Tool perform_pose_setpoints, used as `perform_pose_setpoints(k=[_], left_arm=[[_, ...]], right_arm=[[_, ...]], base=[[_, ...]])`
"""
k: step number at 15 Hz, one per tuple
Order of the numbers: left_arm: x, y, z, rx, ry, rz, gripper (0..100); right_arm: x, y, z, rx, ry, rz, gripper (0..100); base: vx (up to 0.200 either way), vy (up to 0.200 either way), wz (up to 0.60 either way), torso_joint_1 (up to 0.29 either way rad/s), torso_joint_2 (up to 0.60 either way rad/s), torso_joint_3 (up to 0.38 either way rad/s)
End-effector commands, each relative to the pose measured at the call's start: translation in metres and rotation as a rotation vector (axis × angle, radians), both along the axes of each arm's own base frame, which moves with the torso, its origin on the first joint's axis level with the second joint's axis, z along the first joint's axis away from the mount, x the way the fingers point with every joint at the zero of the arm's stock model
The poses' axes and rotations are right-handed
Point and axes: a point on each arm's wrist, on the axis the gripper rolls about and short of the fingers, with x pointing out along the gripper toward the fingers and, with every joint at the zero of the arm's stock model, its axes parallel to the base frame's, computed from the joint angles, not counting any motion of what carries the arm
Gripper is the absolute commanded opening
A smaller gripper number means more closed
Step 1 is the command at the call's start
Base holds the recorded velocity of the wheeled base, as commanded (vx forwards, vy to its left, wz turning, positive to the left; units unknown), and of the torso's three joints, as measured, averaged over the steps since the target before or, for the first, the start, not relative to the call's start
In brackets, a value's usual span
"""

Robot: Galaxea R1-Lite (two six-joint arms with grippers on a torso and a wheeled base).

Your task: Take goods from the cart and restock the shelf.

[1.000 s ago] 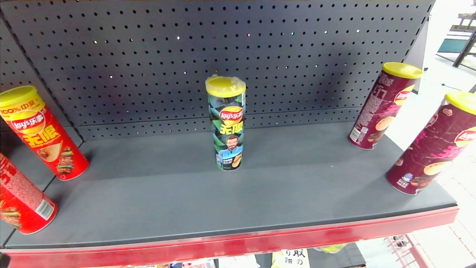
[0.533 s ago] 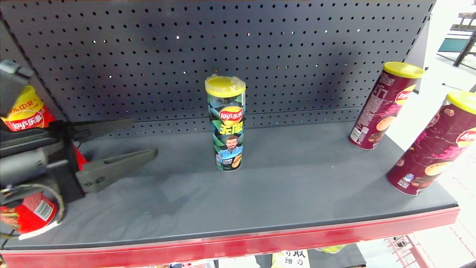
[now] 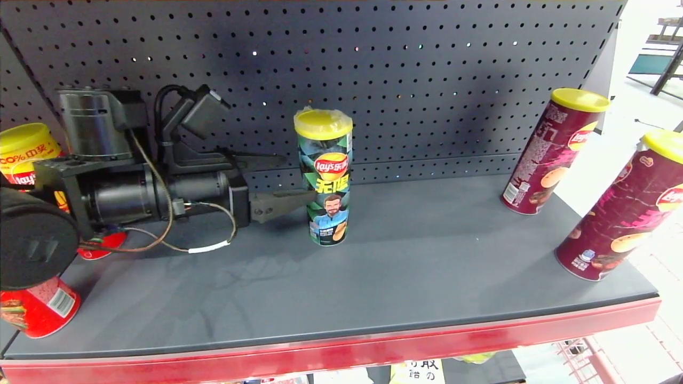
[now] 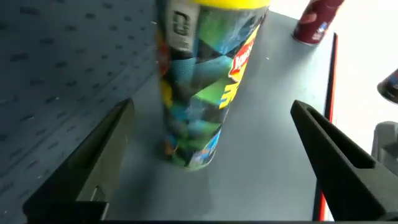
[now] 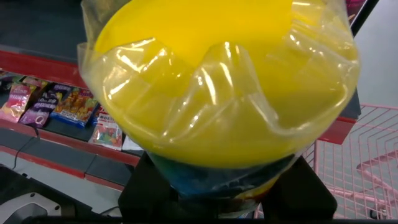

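Left hand point(image 3: 294, 177) was level over the shelf point(image 3: 405, 256), fingers spread wide with the green can point(image 3: 324, 181) standing upright between them. The wrist cam showed a gap on either side, so no squeeze yet. That can stood mid-shelf, close to the pegboard point(image 3: 427, 80). Right hand point(image 5: 224, 199) was clamped round a plastic-wrapped can point(image 5: 217, 81), yellow lid facing its camera, with the pink cart point(image 5: 367, 162) off behind it. Red cans point(image 3: 32, 154) stood at the shelf's left end and maroon cans point(image 3: 552, 152) at the right.
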Motion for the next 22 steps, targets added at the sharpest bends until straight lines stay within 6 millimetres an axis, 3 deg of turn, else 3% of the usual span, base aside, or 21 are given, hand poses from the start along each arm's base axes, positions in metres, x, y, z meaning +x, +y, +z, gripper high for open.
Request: perform_pose_setpoints(k=[1,6,12,18,19,22], left_arm=[[0.018,-0.013,-0.01,0.011,0.025,-0.014,100],[0.044,-0.024,-0.006,0.003,-0.01,-0.011,100],[0.051,-0.04,-0.005,-0.002,-0.022,-0.047,100],[0.064,-0.054,-0.017,0.005,-0.002,-0.067,100],[0.064,-0.057,-0.018,0.006,0.0,-0.075,0],[0.062,-0.056,-0.019,0.007,0.007,-0.082,0]], right_arm=[[0.0,0.0,0.0,0.0,0.001,0.0,0],[0.001,0.0,-0.002,-0.001,0.009,0.0,0],[0.0,0.0,-0.003,-0.002,0.01,0.0,0],[0.001,0.0,-0.003,-0.002,0.013,-0.002,0],[0.001,0.0,-0.003,-0.002,0.013,-0.002,0],[0.001,0.0,-0.004,-0.001,0.015,-0.002,0]], base=[[0.0,0.0,0.0,0.0,0.0,0.0],[0.0,0.0,0.0,0.0,0.0,0.0],[0.0,0.0,0.0,0.0,0.0,0.0],[0.0,0.0,0.0,0.0,0.0,0.0],[0.0,0.0,0.0,0.0,0.0,0.0],[0.0,0.0,0.0,0.0,0.0,0.0]])
